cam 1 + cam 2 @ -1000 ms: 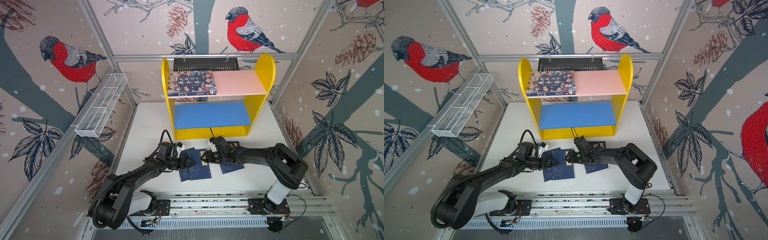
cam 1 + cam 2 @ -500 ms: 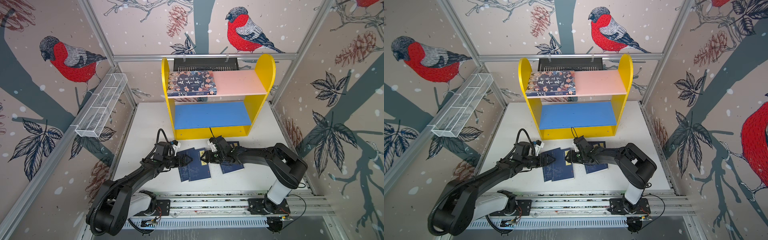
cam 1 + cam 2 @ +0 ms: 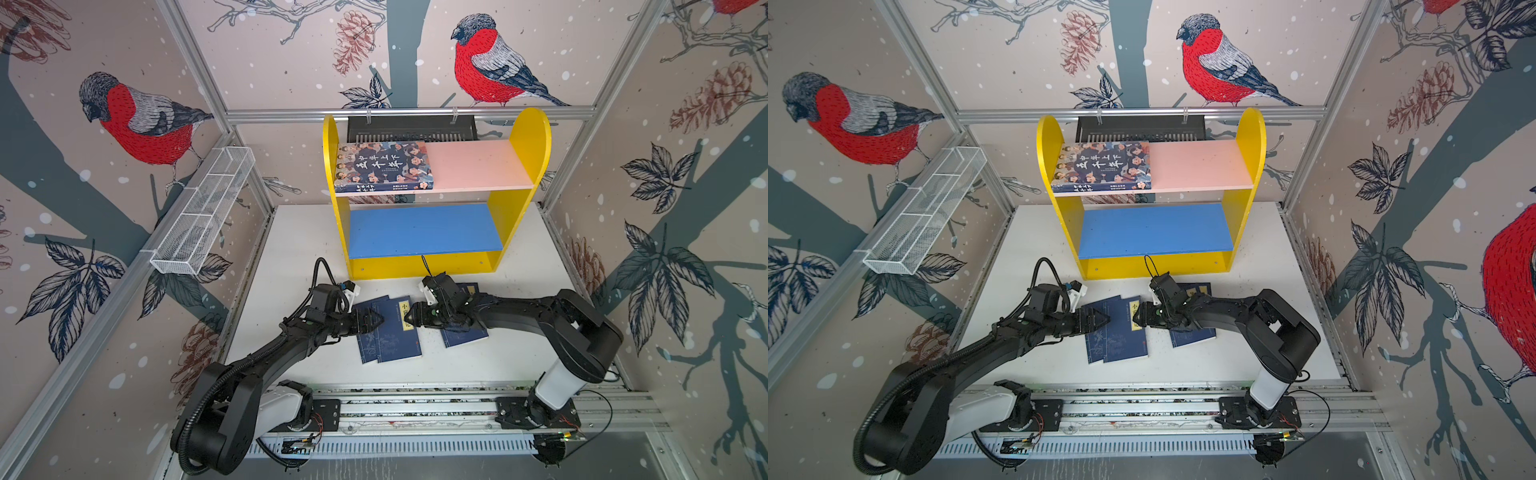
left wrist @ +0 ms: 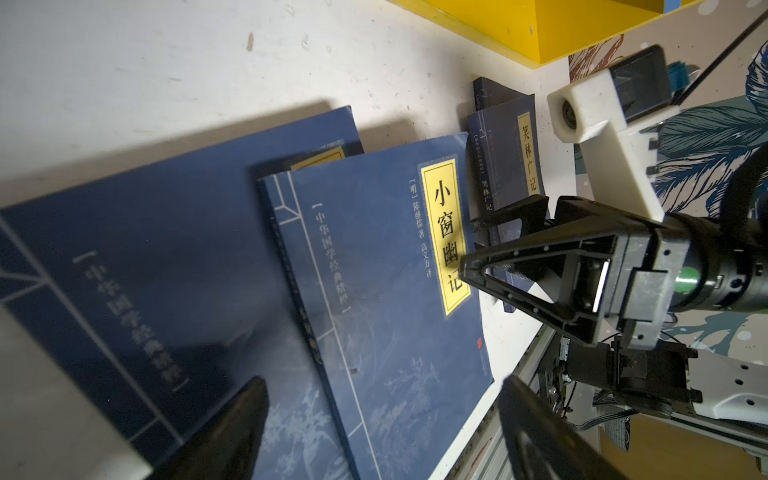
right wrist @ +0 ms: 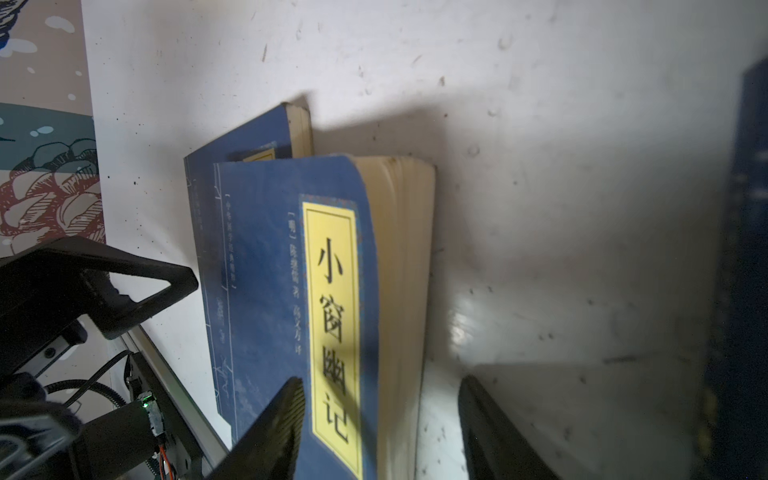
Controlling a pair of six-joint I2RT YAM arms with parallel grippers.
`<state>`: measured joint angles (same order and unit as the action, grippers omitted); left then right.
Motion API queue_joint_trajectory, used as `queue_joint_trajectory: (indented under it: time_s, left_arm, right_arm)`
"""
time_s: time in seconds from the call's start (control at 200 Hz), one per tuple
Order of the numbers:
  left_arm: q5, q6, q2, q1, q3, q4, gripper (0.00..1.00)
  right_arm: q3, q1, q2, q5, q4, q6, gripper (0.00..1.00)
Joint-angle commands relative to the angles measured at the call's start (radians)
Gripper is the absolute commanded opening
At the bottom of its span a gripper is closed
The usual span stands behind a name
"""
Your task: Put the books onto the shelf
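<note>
Left tool (image 3: 376, 323): released, jaws spread wide with nothing between them; it has shifted slightly back to the left and still hangs over the spine side of the labelled navy book (image 3: 395, 336).
Right tool (image 3: 409, 318): also released, jaws slightly wider than a moment ago; it has barely shifted and sits at that book's yellow-label edge.
Meaning: the tools face each other across one book, likely a two-sided pickup; nothing is lifted yet.
Books on desk: the labelled one overlaps a second navy book (image 3: 366, 353); a further navy pair (image 3: 465, 337) lies flat under the right arm.
Shelved: the illustrated book (image 3: 384, 166) lies on the pink upper board (image 3: 478, 166) of the shelf (image 3: 534, 137), so one of five is done.
Left wrist view only: the title characters are readable, and the right tool's tip is on or just above the label; I cannot tell which.
Right wrist view only: the book's page edge sits between that tool's fingers (image 5: 274, 428), unclamped; the top views hide this.
</note>
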<state>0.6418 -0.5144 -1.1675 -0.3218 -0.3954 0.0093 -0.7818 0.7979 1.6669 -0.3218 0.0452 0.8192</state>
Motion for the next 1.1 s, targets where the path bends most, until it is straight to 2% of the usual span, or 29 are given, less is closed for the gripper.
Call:
queue_joint_trajectory:
  time_s: [0.0,0.25,0.405,0.69,0.881,1.096]
  left_arm:
    - [-0.025,0.024,-0.004,0.004,-0.006,-0.008,0.87]
    - [-0.045,0.027,-0.052,0.001,-0.024,-0.048,0.85]
    - [0.037,0.011,-0.143,0.001,-0.030,-0.010,0.83]
    - [0.078,0.004,-0.184,-0.020,-0.027,0.019,0.81]
    - [0.106,-0.003,-0.187,-0.035,-0.022,0.047,0.80]
    - [0.113,0.004,-0.196,-0.037,-0.026,0.052,0.80]
  right_arm:
    - [0.009,-0.003,-0.020,0.046,-0.068,0.012,0.63]
    - [0.060,0.003,-0.097,0.042,-0.083,0.011,0.63]
    - [0.070,0.024,-0.089,0.008,-0.045,0.012,0.61]
    - [0.095,0.048,-0.082,-0.016,-0.001,0.042,0.54]
    - [0.133,0.050,-0.085,-0.054,0.088,0.076,0.44]
    - [0.137,0.051,-0.088,-0.047,0.092,0.086,0.35]
